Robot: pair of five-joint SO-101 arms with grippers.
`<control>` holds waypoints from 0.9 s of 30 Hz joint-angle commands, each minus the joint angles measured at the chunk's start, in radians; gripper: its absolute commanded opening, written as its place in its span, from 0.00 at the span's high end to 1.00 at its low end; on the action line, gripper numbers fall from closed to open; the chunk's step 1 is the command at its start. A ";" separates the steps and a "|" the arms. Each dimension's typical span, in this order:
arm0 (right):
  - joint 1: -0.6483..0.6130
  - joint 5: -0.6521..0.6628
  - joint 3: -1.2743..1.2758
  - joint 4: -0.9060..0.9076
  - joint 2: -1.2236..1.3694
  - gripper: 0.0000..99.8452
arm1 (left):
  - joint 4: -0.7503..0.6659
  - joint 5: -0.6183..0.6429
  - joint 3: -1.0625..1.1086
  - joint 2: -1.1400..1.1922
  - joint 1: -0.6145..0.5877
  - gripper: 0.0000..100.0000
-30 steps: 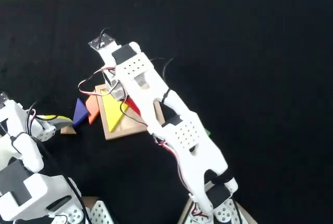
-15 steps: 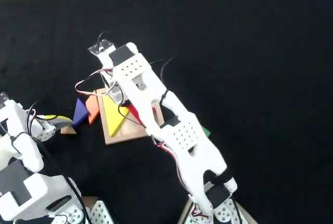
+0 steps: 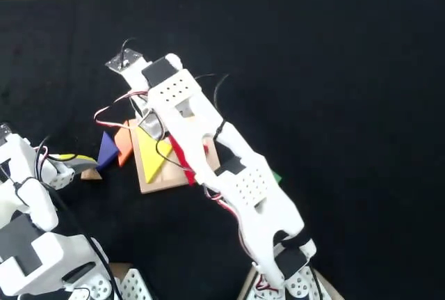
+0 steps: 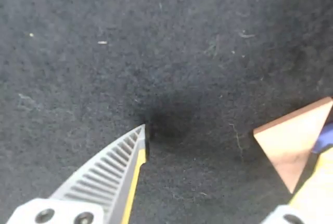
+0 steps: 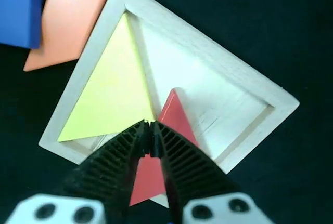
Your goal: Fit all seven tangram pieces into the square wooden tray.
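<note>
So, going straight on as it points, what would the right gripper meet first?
Likely the seam where the yellow triangle meets the red triangle inside the square wooden tray; depth is unclear.

I see a bare wood tray (image 5: 208, 51), a smooth matt yellow piece (image 5: 112, 94), a fuzzy black cloth (image 4: 156, 37) and a white plastic arm (image 3: 250, 188).

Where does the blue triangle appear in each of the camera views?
High view: blue triangle lies left of the wooden tray, next to the orange piece and above the tan triangle.
Right wrist view: in a corner, beside the orange piece, outside the wooden tray.
Left wrist view: probably the blue sliver at the edge, by the tan triangle.
Shared landmark: orange piece, else tan triangle.
</note>
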 commanded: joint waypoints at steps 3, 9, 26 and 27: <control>0.043 0.021 -0.021 -0.028 0.033 0.78 | -0.011 -0.009 -0.005 -0.006 -0.004 0.53; 0.011 0.074 -0.097 -0.023 0.099 0.83 | -0.041 -0.009 0.004 -0.006 -0.004 0.54; 0.009 0.075 -0.168 -0.020 0.225 0.97 | -0.043 -0.009 0.004 -0.006 -0.004 0.54; 0.009 0.075 -0.168 -0.020 0.225 0.98 | -0.043 -0.009 0.004 -0.006 -0.004 0.54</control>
